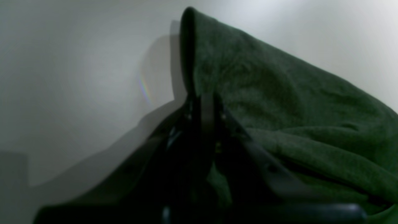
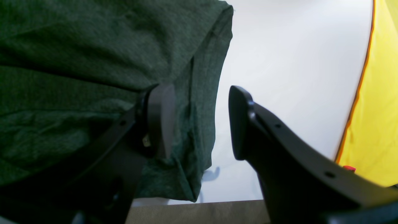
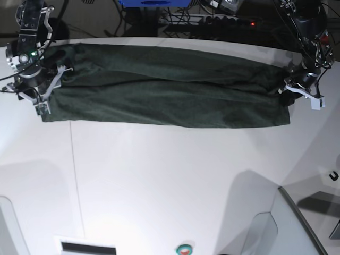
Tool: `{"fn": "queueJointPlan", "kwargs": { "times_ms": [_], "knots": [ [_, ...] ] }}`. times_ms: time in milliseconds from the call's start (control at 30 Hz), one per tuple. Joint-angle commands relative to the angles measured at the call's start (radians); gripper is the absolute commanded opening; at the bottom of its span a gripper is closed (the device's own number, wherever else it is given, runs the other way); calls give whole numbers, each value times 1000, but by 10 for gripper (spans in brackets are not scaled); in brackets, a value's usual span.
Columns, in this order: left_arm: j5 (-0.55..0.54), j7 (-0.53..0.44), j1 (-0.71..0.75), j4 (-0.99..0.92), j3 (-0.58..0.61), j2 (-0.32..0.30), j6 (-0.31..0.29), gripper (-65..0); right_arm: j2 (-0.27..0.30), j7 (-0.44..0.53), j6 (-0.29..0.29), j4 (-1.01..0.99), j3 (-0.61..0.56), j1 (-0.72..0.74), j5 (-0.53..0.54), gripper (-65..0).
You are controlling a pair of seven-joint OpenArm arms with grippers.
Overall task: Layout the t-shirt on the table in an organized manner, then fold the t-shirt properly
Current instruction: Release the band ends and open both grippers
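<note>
The dark green t-shirt (image 3: 170,95) lies stretched in a long band across the far part of the white table (image 3: 170,186). At the band's right end, my left gripper (image 3: 288,94) is shut on the t-shirt. In the left wrist view its fingers (image 1: 203,99) pinch a fold of the t-shirt (image 1: 279,93) that rises above the table (image 1: 77,77). My right gripper (image 3: 43,102) sits at the band's left end. In the right wrist view the right gripper (image 2: 199,121) is open. The t-shirt's (image 2: 77,46) edge lies on the table below the jaws.
Cables and a power strip (image 3: 223,21) run behind the table's far edge. A thin seam (image 3: 74,175) crosses the tabletop. A yellow surface (image 2: 379,93) lies beyond the table (image 2: 279,46) in the right wrist view. A grey panel (image 3: 300,223) stands at the near right corner.
</note>
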Motion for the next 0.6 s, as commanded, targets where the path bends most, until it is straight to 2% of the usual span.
{"fn": "queueJointPlan", "kwargs": {
  "times_ms": [0,200,367,433,567],
  "knots": [
    [66,82,4,-6,6,-2,14,-650,6,16,-5,19,2,4,0,-378],
    [65,78,-24,34,-3,-49,14,-650,6,16,-5,19,2,4,0,-378],
    [66,81,14,154,1,-51,14,-650,6,16,-5,19,2,4,0,-378],
    [66,82,51,247,6,-42,14,-650,6,16,-5,19,2,4,0,-378],
    [66,84,140,461,6,24,14,-650,6,16,-5,19,2,4,0,-378]
  ]
}}
